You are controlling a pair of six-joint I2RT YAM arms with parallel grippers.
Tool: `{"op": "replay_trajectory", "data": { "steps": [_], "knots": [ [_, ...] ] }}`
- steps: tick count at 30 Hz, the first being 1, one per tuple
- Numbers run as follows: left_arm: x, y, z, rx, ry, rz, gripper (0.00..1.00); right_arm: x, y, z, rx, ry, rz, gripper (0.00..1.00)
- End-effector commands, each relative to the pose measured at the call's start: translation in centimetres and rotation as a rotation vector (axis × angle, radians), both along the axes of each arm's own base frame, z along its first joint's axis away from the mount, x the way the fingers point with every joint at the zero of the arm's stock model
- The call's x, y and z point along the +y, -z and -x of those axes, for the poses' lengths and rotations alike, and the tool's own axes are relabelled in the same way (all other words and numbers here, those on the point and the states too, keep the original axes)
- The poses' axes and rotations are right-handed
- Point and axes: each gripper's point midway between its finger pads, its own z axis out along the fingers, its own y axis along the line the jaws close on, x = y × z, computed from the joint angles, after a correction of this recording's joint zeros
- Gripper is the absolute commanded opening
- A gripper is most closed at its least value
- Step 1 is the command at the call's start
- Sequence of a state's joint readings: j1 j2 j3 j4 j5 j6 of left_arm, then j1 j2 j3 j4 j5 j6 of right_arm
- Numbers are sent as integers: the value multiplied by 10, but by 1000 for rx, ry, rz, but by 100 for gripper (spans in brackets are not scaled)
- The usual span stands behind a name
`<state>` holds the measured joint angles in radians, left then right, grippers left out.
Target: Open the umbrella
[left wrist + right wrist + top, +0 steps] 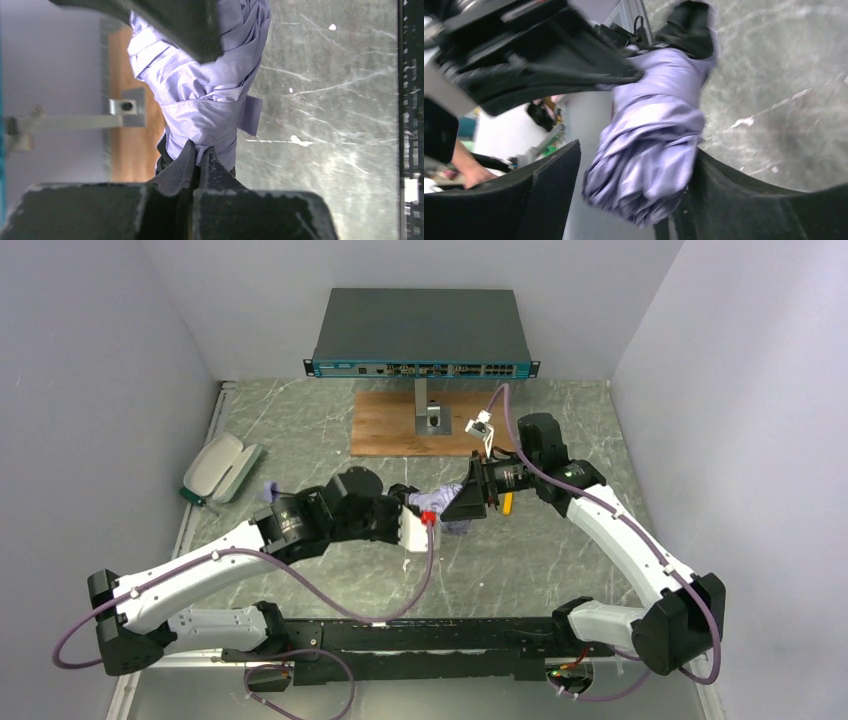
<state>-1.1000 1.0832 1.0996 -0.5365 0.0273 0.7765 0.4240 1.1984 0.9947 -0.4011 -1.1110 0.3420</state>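
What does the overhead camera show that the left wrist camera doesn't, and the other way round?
Only overhead: the whole left arm and right arm, the case at the left and the grey box at the back. Only the left wrist: the left gripper pinched shut on the umbrella fabric, with its folds up close. Both: the umbrella, the wooden board and the table.
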Motion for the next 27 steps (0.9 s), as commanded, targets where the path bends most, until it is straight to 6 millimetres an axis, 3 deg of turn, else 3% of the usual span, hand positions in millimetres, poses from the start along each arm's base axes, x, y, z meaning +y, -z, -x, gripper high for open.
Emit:
{"op": "replay_trajectory", "data": {
  "steps": [1, 3, 7, 10, 14, 21, 24, 27],
  "knots": [
    [5, -4, 15, 285, -15, 52, 0, -9, -53, -4, -363, -47, -17, 83],
    [5, -7, 19, 385, -17, 75, 0, -17, -64, -17, -532, -6, 29, 86],
    [11, -6, 18, 574, -46, 131, 0, -29, -74, -21, -733, 58, 61, 89],
    [15, -11, 24, 671, 1, 156, 0, -38, -75, -12, -872, 40, 73, 97],
    [15, -21, 33, 770, 83, 175, 0, -42, -76, 15, -1097, -46, 58, 100],
    [12, -26, 43, 901, 169, 151, 0, -25, -54, 48, -1372, -292, 89, 100],
    [11, -24, 41, 907, 175, 141, 0, -17, -50, 51, -1461, -354, 83, 100],
    [10, -23, 42, 930, 191, 122, 0, -8, -49, 42, -1551, -358, 109, 100]
  ]
}}
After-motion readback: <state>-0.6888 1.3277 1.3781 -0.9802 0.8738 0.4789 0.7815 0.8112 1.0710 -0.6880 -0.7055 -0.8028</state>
